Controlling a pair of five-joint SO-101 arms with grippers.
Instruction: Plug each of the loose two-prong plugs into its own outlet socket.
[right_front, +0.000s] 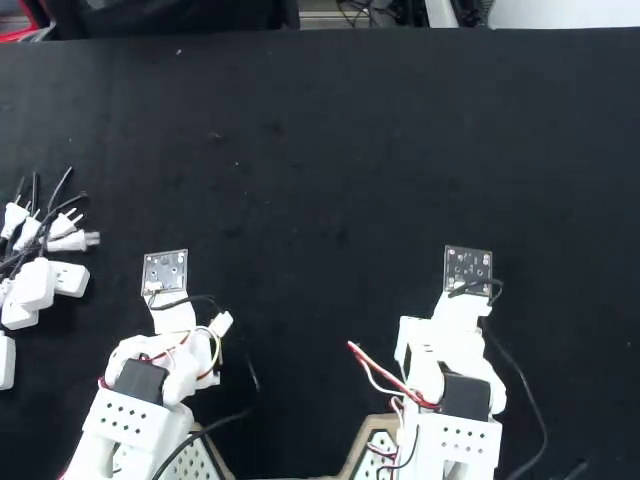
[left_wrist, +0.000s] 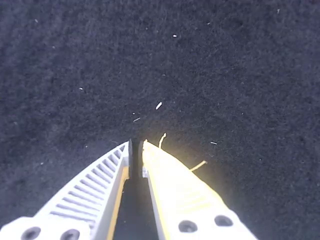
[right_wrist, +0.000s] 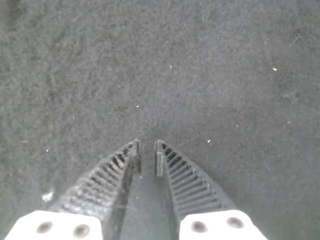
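Plugs (right_front: 55, 232) bunched at the counter's (right_front: 330, 150) left edge, long axes lying crosswise, prongs aimed toward centre. White sockets (right_front: 45, 285) just nearer my side. My left end effector (left_wrist: 136, 150) clenched, empty; right end effector (right_wrist: 147, 152) all but clenched, empty, both well apart from plugs

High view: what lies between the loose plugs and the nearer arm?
Only bare black table, seen in the high view, separates the plugs from that arm; the white sockets sit just beside that stretch.
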